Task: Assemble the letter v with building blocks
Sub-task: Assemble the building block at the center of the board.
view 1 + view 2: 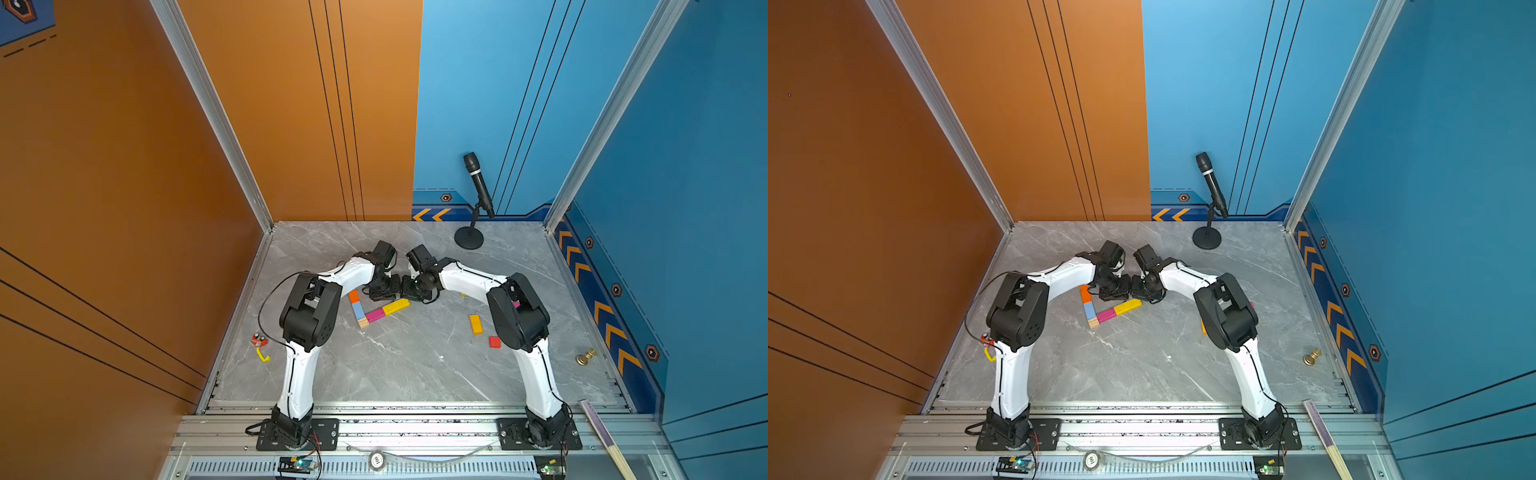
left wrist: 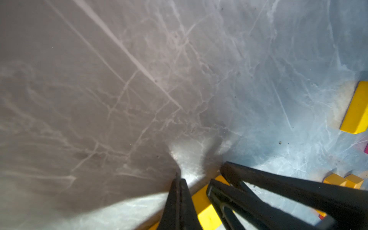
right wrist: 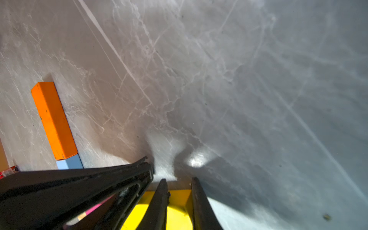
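Five building blocks lie flat in a V in both top views: orange (image 1: 353,296), light blue (image 1: 357,311), plain wood (image 1: 363,323), pink (image 1: 375,315) and yellow (image 1: 396,306). My left gripper (image 2: 178,179) is shut and empty, its tip on the table beside the yellow block (image 2: 207,211). My right gripper (image 3: 179,184) stands slightly open over the far end of the yellow block (image 3: 179,211). One finger lies across the block's top, the other along its side. An amber block (image 1: 476,324) and a red cube (image 1: 494,342) lie loose near the right arm.
A microphone on a round stand (image 1: 469,239) is at the back. A brass knob (image 1: 585,356) sits by the right edge. A small red and yellow part (image 1: 259,345) lies at the left edge. More amber blocks (image 2: 342,180) lie past the right gripper.
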Robot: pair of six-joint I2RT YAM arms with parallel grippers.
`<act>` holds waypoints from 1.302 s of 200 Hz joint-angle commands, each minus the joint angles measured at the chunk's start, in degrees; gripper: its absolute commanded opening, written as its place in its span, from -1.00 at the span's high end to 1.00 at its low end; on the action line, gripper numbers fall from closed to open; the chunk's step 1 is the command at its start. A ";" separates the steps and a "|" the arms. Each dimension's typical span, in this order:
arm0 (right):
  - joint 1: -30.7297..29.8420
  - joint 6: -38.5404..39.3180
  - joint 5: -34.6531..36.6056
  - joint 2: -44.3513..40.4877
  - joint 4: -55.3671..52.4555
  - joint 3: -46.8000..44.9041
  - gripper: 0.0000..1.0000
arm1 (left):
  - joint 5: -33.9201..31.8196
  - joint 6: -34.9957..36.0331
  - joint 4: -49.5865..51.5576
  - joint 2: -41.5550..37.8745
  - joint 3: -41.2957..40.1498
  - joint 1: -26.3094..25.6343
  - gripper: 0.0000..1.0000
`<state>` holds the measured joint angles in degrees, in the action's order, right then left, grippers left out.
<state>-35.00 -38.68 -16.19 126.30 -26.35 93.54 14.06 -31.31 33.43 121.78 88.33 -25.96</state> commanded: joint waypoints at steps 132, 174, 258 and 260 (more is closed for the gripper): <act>1.85 -0.56 3.66 -2.80 -2.39 0.15 -0.44 | -1.72 -0.44 3.57 0.13 4.46 0.19 1.00; 3.67 0.08 5.19 -6.85 -2.22 -0.77 -0.64 | -0.67 -0.87 3.51 0.05 13.03 1.32 0.92; 3.65 -0.39 4.98 -16.82 -1.16 -9.04 0.06 | -5.31 -2.06 -1.44 -27.79 -2.88 9.97 1.00; 3.59 -0.53 4.88 -16.86 -1.21 -9.29 0.14 | -5.46 -2.23 -1.68 -28.89 -4.26 10.31 1.00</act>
<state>-31.03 -38.52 -11.70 110.41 -26.39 87.79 12.08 -32.12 33.63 104.95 94.89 -19.27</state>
